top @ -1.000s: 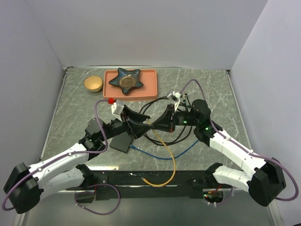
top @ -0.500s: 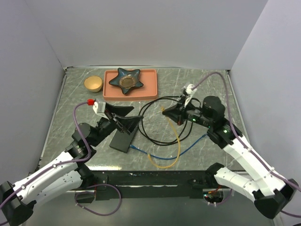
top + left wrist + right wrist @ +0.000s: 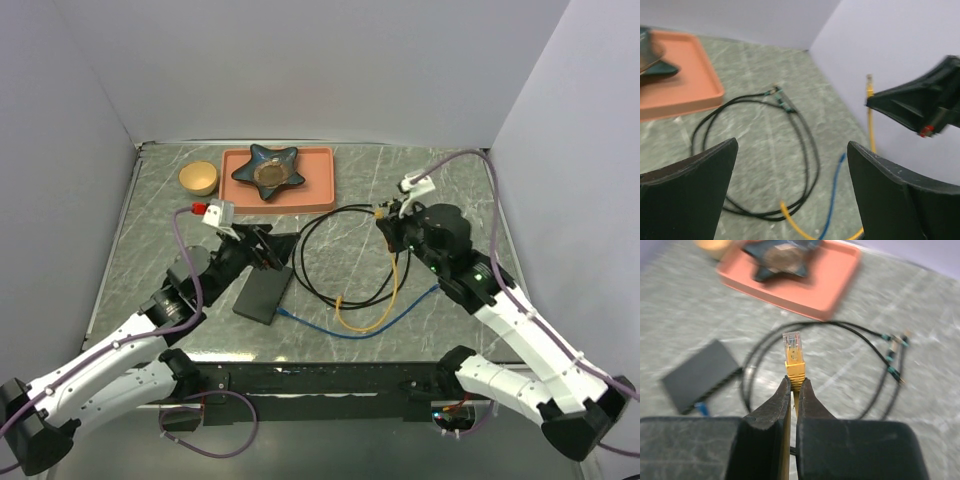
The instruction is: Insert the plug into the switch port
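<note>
The switch port (image 3: 263, 297) is a flat black box lying left of the table's middle, also visible in the right wrist view (image 3: 700, 374). A blue cable (image 3: 360, 326) is plugged into its near side. My right gripper (image 3: 386, 226) hovers right of centre, shut on the yellow boot of the plug (image 3: 792, 351), whose clear tip points away from the jaws (image 3: 794, 382). The yellow cable (image 3: 372, 318) hangs from it and loops on the table. My left gripper (image 3: 266, 250) stands open high above the table, with nothing between its fingers (image 3: 792, 146).
An orange-pink tray (image 3: 318, 190) holding a dark star-shaped dish (image 3: 273, 168) sits at the back, with a small wooden bowl (image 3: 198, 178) to its left. A black cable (image 3: 330, 245) loops across the middle of the table. White walls close in the table's sides.
My left gripper opened wide and drew back to the left. My right gripper moved right and toward the back with the plug, dragging the yellow cable away from the front edge.
</note>
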Tool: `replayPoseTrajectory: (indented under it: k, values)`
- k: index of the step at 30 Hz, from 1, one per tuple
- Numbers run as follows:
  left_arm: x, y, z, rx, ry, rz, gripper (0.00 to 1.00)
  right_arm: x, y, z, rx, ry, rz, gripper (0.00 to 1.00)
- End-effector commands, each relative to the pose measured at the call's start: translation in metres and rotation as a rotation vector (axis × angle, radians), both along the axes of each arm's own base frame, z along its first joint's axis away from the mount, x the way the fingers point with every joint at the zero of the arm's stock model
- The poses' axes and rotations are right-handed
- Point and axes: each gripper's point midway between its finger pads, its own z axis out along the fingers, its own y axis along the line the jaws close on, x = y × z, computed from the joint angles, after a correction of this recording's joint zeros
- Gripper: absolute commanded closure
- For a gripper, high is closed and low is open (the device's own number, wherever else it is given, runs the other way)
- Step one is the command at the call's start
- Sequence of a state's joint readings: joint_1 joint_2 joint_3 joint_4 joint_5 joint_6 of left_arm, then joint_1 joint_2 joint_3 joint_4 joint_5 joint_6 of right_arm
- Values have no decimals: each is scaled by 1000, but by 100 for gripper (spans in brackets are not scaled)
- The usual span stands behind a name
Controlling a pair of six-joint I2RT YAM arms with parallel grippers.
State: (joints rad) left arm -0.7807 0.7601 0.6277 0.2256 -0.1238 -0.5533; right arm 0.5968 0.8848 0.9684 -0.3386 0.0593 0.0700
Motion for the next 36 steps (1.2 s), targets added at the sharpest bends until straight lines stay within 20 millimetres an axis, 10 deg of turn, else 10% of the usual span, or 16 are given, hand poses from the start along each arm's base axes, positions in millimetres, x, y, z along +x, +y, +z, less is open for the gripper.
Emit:
replayPoseTrajectory:
  k: [1, 18, 23, 27, 31, 36]
  values:
    - [23, 17, -17, 93, 67, 156, 4, 20, -6, -19, -139, 3, -137, 100]
    - [72, 52, -111, 133, 310, 117, 1, -27, 121, -132, -328, 173, 408, 100]
    - [80, 58, -143, 132, 388, 85, 1, -42, 136, -125, -310, 156, 460, 100]
    - [81, 62, -145, 132, 385, 91, 1, -39, 117, -64, -203, 27, 372, 100]
    - [80, 65, -140, 128, 370, 100, 1, -11, 52, -5, -153, -88, 6, 100]
    - [81, 66, -137, 126, 359, 99, 1, 3, -34, 20, -179, -146, -419, 100]
